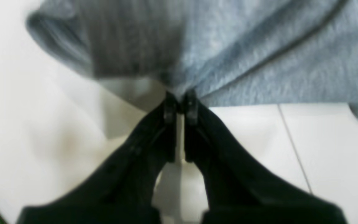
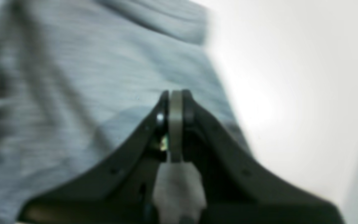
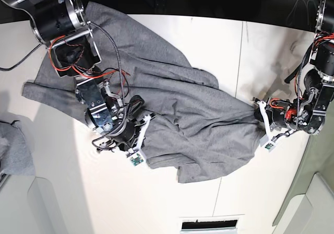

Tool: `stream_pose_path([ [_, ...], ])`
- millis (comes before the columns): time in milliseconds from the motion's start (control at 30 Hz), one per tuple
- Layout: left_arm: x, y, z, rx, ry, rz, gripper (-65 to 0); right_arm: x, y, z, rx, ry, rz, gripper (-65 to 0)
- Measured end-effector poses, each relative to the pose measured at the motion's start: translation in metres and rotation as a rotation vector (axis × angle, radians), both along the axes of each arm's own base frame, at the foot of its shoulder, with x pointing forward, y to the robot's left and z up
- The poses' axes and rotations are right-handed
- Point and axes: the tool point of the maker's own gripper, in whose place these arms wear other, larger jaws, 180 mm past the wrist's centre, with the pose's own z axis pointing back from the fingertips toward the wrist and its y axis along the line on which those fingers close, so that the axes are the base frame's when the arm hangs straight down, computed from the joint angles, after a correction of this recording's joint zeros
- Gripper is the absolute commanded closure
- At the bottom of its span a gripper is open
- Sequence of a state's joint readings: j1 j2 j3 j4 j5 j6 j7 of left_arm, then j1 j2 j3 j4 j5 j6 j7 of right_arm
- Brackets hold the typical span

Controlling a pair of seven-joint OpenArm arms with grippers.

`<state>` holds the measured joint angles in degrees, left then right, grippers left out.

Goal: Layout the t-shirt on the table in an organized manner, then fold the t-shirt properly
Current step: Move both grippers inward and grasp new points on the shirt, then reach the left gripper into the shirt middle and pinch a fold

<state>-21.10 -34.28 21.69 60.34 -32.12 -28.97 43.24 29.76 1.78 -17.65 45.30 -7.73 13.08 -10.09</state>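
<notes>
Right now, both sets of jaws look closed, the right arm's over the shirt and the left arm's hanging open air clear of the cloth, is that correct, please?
Not quite. The left gripper is not clear of the cloth: the left wrist view shows its jaws shut on a bunched edge of the shirt, just above the table. The rest stands: the right gripper is closed over the shirt.

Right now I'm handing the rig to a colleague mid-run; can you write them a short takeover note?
Left pincer: shut on the t-shirt's edge, at the base view's right.
Right pincer: shut over the t-shirt; the blurred view doesn't show whether cloth is caught.
T-shirt: rumpled and bunched, lying diagonally on the table.
Done: left grip taken.
Left: spread the shirt flat, then every fold.
</notes>
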Motion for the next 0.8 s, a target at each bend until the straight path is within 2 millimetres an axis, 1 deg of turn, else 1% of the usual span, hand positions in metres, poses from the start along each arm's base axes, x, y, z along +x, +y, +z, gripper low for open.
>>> stream_pose_path([
  [67,-0.002,-0.003,0.012,-0.016,-0.011,-0.026,0.0,0.003,-0.008,0.001,0.028,0.007,-0.045,-0.8],
  [133,-0.003,-0.008,0.027,-0.045,-0.019,-0.047,0.0,0.006,-0.013,0.004,0.094,0.015,-0.103,-18.0],
  [167,-0.004,-0.011,0.034,-0.059,-0.019,-0.060,0.0,0.008,-0.016,0.005,0.122,0.020,-0.129,-24.6],
  [200,-0.006,-0.015,0.040,-0.080,-0.012,-0.070,0.0,0.009,-0.017,0.008,0.162,0.023,-0.155,-27.6],
  [300,-0.004,-0.026,0.057,-0.136,-0.040,-0.097,0.0,0.013,-0.028,0.010,0.206,0.028,-0.211,-27.6],
  [367,-0.002,-0.025,0.067,-0.130,-0.060,-0.115,0.0,0.011,-0.032,0.008,0.226,0.038,-0.234,-27.6],
  [467,0.000,-0.023,0.075,-0.112,-0.081,-0.131,-2.3,-0.003,-0.029,-0.003,0.230,0.074,-0.224,-27.6],
  [567,0.008,-0.030,0.085,-0.117,-0.112,-0.147,-2.3,-0.025,-0.026,-0.022,0.228,0.120,-0.222,-27.3],
  [600,0.013,-0.033,0.091,-0.119,-0.129,-0.154,-2.3,-0.030,-0.025,-0.026,0.235,0.118,-0.223,-25.6],
  [633,0.019,-0.037,0.098,-0.125,-0.152,-0.162,-2.3,-0.034,-0.024,-0.028,0.245,0.119,-0.226,-21.6],
  [667,0.026,-0.043,0.107,-0.132,-0.177,-0.172,-2.3,-0.037,-0.024,-0.031,0.240,0.125,-0.225,-15.4],
  [733,0.040,-0.054,0.123,-0.152,-0.225,-0.188,-2.3,-0.044,-0.026,-0.037,0.201,0.116,-0.207,0.0],
  [800,0.051,-0.066,0.138,-0.175,-0.263,-0.201,-2.3,-0.050,-0.028,-0.042,0.167,0.109,-0.189,0.0],
])
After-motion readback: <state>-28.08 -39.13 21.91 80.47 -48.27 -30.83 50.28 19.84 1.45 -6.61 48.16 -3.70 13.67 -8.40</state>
